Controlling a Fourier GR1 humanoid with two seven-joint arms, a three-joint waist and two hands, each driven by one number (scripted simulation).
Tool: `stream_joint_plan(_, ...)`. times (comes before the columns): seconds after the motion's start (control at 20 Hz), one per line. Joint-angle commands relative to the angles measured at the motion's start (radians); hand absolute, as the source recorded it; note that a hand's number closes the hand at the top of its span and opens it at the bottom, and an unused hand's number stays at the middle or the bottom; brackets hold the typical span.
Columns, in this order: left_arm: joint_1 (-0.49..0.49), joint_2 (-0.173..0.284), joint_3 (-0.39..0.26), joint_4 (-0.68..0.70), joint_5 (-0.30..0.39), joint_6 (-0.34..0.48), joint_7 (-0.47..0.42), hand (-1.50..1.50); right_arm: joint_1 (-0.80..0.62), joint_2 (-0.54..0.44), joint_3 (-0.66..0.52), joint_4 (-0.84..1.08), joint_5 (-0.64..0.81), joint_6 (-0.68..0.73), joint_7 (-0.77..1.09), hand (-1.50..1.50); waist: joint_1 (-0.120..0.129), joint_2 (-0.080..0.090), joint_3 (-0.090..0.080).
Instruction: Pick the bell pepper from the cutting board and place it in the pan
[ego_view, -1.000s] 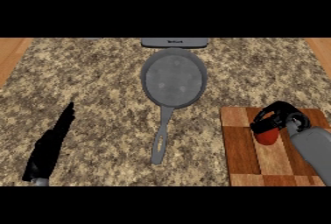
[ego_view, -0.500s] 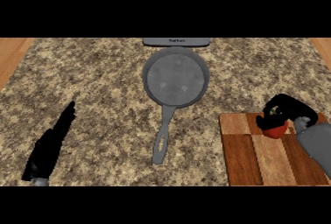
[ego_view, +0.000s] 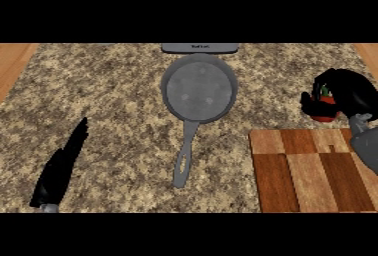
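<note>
Speckled granite counter top (ego_view: 111, 100) spans the view, with wood strips along its left and right edges. A grey labelled object (ego_view: 200, 48) sits at the far edge.

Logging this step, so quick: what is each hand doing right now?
Left hand: open, fingers straight, resting at the lower left.
Right hand: shut on the red bell pepper, off the board.

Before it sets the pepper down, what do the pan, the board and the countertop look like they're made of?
The round grey pan looks like dull metal with a faintly mottled matte base and a long handle of the same grey. The brown cutting board looks like wood: joined blocks in light and dark tones with visible grain. The speckled beige counter looks like granite or similar stone, judging by its flecked pattern; the finish is hard to tell.
</note>
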Motion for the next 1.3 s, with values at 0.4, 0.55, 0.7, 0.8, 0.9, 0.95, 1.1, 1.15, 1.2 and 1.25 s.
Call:
stream_joint_plan(0.4,-0.013,0.045,0.064,0.027,0.027,-0.07,-0.034,0.0,-0.264,0.211,-0.047,0.041,0.137,-0.132,-0.103,1.5,0.022,0.006,-0.001)
stream_joint_plan(0.55,-0.075,-0.002,0.03,0.034,-0.005,-0.041,0.033,0.0,-0.375,0.278,-0.088,0.12,0.091,-0.053,-0.101,1.5,0.016,0.006,-0.001)
stream_joint_plan(0.7,-0.039,-0.041,-0.028,-0.013,-0.059,-0.008,0.036,0.0,-0.435,0.357,-0.118,0.321,0.092,-0.102,-0.201,1.5,0.031,0.012,0.0)
stream_joint_plan(0.8,-0.001,-0.022,-0.007,-0.044,-0.033,-0.031,0.029,0.0,-0.439,0.442,-0.115,0.401,0.11,-0.166,-0.211,1.5,0.04,0.013,0.0)
stream_joint_plan(0.9,-0.036,-0.004,0.023,-0.009,-0.019,-0.05,0.006,0.0,-0.519,0.487,-0.155,0.503,0.086,-0.149,-0.203,1.5,0.043,0.015,-0.001)
stream_joint_plan(0.95,-0.045,-0.024,0.019,0.044,-0.032,-0.032,-0.024,0.0,-0.496,0.528,-0.154,0.543,0.086,-0.202,-0.242,1.5,0.049,0.021,-0.001)
stream_joint_plan(1.1,-0.031,-0.009,0.008,-0.015,-0.019,-0.066,0.01,0.0,-0.575,0.578,-0.175,0.697,0.101,-0.214,-0.265,1.5,0.068,0.024,-0.001)
stream_joint_plan(1.15,-0.061,-0.014,0.028,0.001,-0.014,-0.055,0.002,0.0,-0.611,0.599,-0.181,0.742,0.107,-0.22,-0.266,1.5,0.067,0.025,-0.001)
stream_joint_plan(1.2,-0.029,-0.02,0.01,-0.009,-0.007,-0.07,0.007,0.0,-0.57,0.621,-0.167,0.773,0.116,-0.236,-0.29,1.5,0.069,0.026,-0.001)
stream_joint_plan(1.25,-0.037,-0.008,0.022,0.034,-0.019,-0.07,-0.037,0.0,-0.577,0.599,-0.192,0.815,0.1,-0.231,-0.344,1.5,0.073,0.032,-0.001)
